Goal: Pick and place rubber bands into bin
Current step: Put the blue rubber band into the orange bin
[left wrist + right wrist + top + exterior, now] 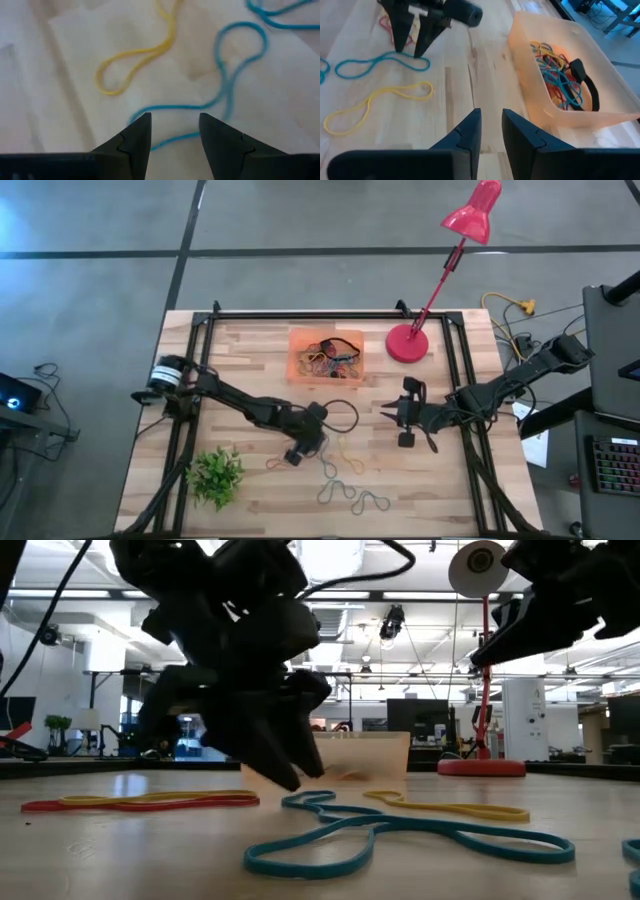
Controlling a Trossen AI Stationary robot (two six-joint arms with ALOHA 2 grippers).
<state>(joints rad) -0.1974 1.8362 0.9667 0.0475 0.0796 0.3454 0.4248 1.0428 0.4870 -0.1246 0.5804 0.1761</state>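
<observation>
High view, bin: orange tray at the far middle of the worktop, already holding a tangle of bands.
High view, loose bands: several rubber bands lie flat near the front middle, well apart from the bin; green plant at the front left, red lamp base beside the bin.
High view, arms: left claw is down among the loose bands; right claw waits right of centre, just in front of the lamp base.

Low view, left claw: tips at or just above the worktop, over the end of a blue band; a red band and a yellow band lie either side.

Left wrist view, claw: left claw released, fingers apart, straddling a strand of the blue band; nothing gripped. Yellow band farther off.

Right wrist view, claw: right claw empty, fingers spread a little, facing the bin with its pile of bands.

Handling: thin, light, floppy loops, lying flat, likely to slide or slip under a tip. Best pinched across one single strand, tips pressed to the wood. Crossed loops may drag a neighbour along.
</observation>
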